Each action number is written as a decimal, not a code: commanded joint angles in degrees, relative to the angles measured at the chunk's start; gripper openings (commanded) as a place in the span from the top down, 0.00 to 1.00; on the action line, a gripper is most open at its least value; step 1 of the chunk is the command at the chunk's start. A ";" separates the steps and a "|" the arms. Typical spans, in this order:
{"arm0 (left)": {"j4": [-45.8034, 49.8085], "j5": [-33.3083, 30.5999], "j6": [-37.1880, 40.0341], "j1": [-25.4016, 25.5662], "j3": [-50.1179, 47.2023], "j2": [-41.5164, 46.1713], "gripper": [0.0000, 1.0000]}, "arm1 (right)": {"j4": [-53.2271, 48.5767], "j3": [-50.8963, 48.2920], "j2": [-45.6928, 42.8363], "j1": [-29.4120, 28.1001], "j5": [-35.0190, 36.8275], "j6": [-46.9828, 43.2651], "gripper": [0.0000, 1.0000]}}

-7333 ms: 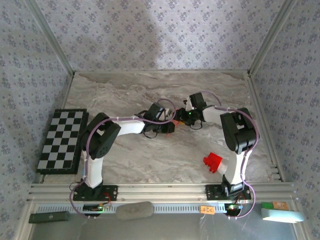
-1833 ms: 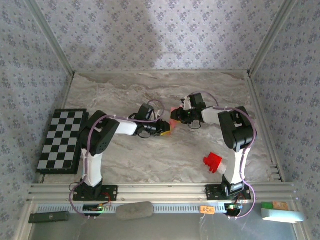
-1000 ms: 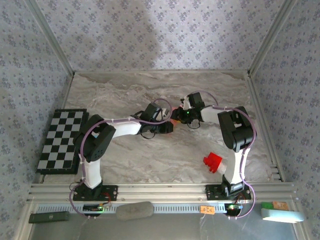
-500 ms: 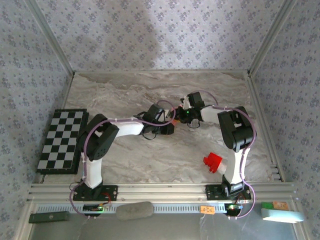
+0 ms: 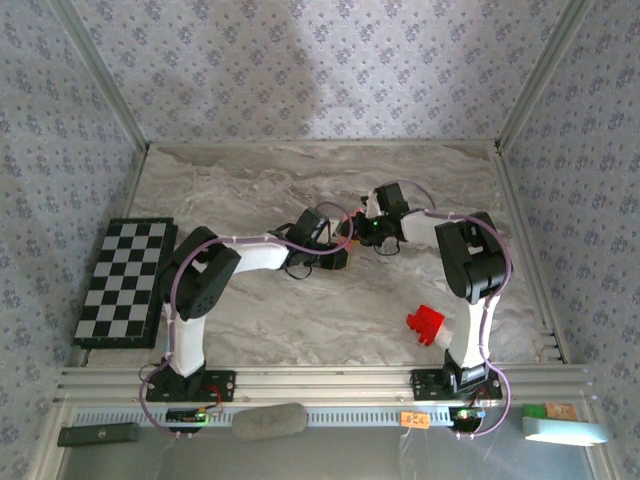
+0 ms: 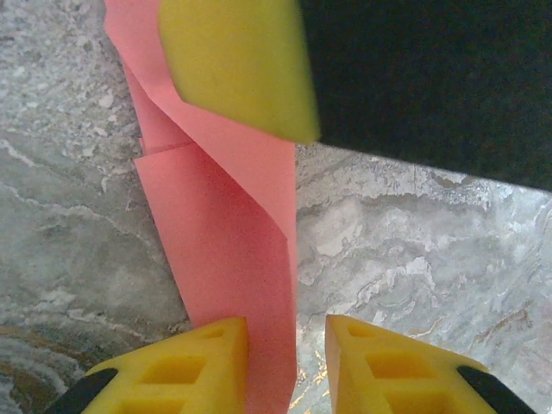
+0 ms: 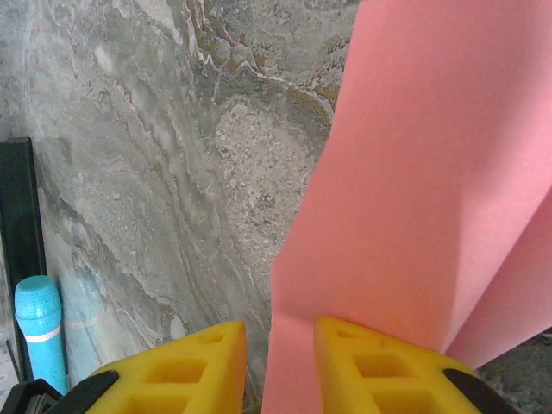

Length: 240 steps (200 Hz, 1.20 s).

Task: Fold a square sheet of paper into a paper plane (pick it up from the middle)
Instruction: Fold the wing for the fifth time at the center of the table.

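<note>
left gripper [image 6: 286, 332] and right gripper [image 7: 280, 332] nose to nose at tabletop [image 5: 300, 320] centre, folded paper [image 6: 224, 241] spanning both. Each jaw pair nearly closed: paper sits in the gap against one finger, sliver of marble showing beside the other. Neither clamps it.

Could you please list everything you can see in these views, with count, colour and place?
folded pink paper: one, salmon pink, mid-table between the two tools
red block: one, red, table's near right
chequered board: one, black and white, table's left edge
teal cylinder: one, teal, lower left of right wrist view
grey oblong: one, grey, by the near rail
table: one, grey marble, beneath the paper
left tool: one, yellow fingers, jaws apart astride the paper
right tool: one, yellow fingers, jaws apart at the paper's edge
</note>
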<state>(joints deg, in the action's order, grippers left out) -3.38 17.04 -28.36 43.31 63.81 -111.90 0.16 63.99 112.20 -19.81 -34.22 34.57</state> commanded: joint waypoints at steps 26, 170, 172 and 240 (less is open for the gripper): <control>-2.15 -1.40 5.02 0.89 1.26 -1.84 0.71 | -1.55 1.40 1.52 -0.22 0.15 0.94 0.73; -3.30 6.00 -0.46 -0.84 -0.62 -0.85 0.95 | -5.03 0.67 -3.28 2.84 -1.21 -1.57 0.69; -3.30 6.30 -0.64 -0.92 -0.62 -0.86 0.95 | -5.14 0.58 -3.48 3.02 -1.16 -1.78 0.68; -6.99 15.40 -8.25 -3.68 -1.58 -0.91 0.99 | -6.67 -5.43 -11.42 7.25 1.89 -6.63 0.51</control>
<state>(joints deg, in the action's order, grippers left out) -7.18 27.09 -32.53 40.47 63.11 -112.99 -4.73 61.49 103.92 -13.87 -34.59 30.79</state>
